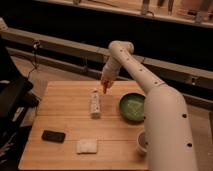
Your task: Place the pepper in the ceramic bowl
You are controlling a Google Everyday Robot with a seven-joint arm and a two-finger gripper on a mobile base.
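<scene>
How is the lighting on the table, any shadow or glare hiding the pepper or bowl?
Camera view: dim, warm light, dark background. Pepper shows red in the claw, above the table, left of the bowl. Bowl's inside is evenly lit; the arm, not shadow, covers its right edge. No glare seen.

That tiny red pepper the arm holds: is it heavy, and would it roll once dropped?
Probably very light: the pepper looks tiny beside the ceramic bowl and hangs from the end effector above the table, left of the bowl. Its elongated shape suggests it might roll sideways, though the bowl's walls should contain it.
</scene>
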